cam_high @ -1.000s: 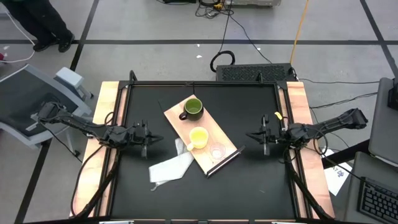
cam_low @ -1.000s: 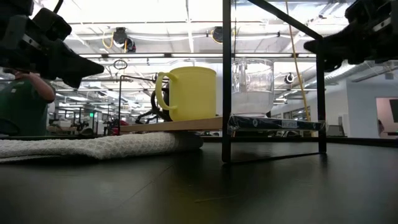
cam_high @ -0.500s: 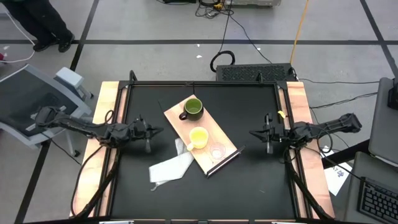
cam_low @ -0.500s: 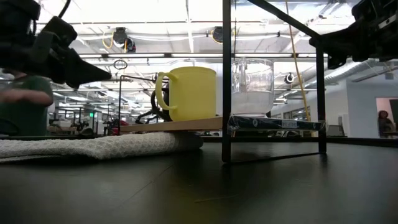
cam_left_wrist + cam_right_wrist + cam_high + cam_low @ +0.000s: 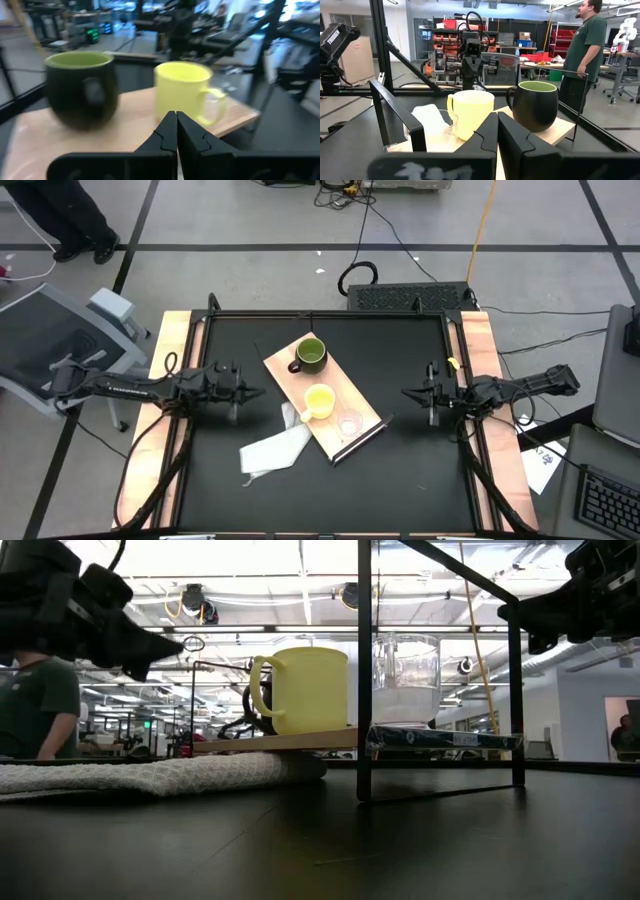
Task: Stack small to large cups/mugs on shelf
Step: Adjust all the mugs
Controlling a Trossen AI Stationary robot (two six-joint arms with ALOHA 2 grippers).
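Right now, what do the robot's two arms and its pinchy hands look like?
Both arms are thin, dark and jointed, with black cables looping beside them along the table's light-wood edges. The left gripper and the right gripper are each a black, blocky pair of flat fingers that narrow to a point. White markings show on them.

The shelf board (image 5: 360,402) is lying aslant at the middle of the bench (image 5: 400,470). On it, the mug (image 5: 310,355) is sitting at the far end, the handled mug (image 5: 319,401) in the middle, the plastic cup (image 5: 349,422) nearest. The cloth sheet (image 5: 270,450) is lying left of the board.
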